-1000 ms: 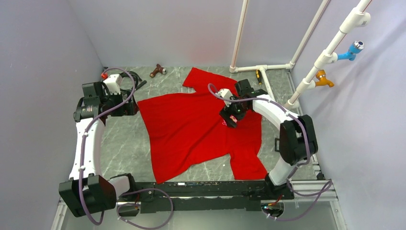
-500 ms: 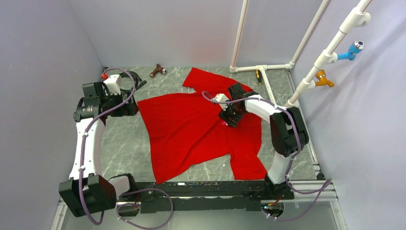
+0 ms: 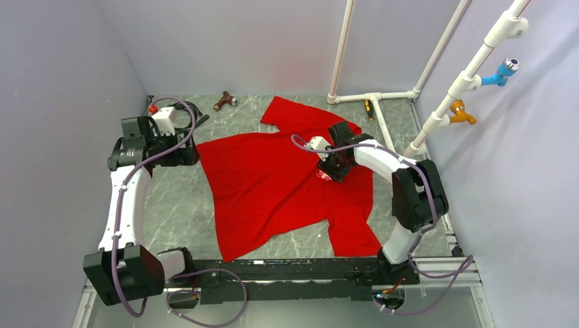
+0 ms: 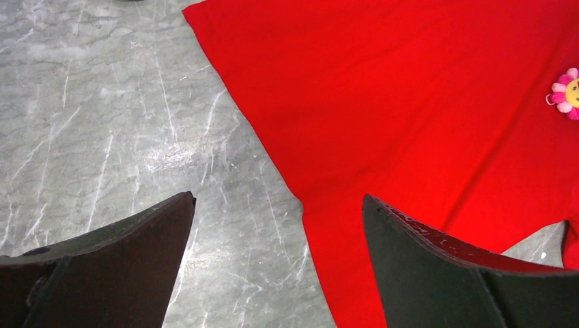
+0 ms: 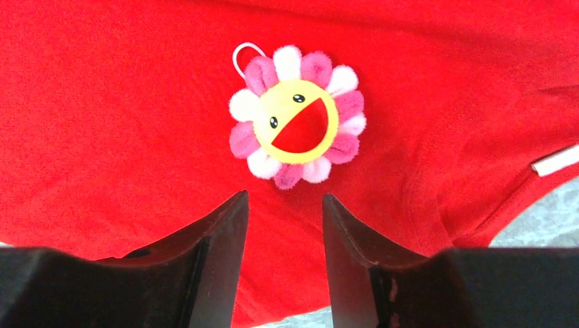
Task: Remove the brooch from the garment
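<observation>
Brooch (image 5: 295,116), just one, lies on the single shirt (image 3: 273,184); right gripper (image 5: 283,199) hovers beside it, jaws parted; left gripper (image 4: 278,201), released, near left edge

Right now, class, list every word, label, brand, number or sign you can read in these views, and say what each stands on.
No text can be read in any view.
The brooch carries only a smiling face, with no letters.
The white label at the neck of the garment shows only as a thin strip, so any print on it cannot be seen.
</observation>
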Controlling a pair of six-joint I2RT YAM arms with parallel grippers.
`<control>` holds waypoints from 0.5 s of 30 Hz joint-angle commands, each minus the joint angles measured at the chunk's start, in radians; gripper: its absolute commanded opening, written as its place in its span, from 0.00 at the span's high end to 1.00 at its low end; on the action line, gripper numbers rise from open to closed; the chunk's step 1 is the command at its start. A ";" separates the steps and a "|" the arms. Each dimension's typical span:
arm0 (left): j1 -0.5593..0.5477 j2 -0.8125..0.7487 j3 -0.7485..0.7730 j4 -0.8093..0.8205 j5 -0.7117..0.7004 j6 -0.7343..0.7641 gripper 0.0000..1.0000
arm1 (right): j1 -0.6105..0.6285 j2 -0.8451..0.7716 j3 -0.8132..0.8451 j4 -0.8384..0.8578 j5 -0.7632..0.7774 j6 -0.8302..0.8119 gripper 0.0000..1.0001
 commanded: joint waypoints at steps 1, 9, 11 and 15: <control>-0.017 -0.009 0.025 0.000 0.002 0.027 0.00 | 0.004 -0.066 0.018 -0.013 0.009 -0.002 0.48; -0.044 0.017 0.055 -0.001 0.005 0.040 0.00 | 0.018 -0.045 0.046 0.028 -0.045 -0.033 0.43; -0.047 0.028 0.068 -0.001 0.006 0.042 0.00 | 0.029 -0.020 0.050 0.036 -0.049 -0.037 0.43; -0.047 0.042 0.080 -0.009 0.004 0.041 0.00 | 0.039 0.028 0.052 0.076 -0.037 -0.028 0.43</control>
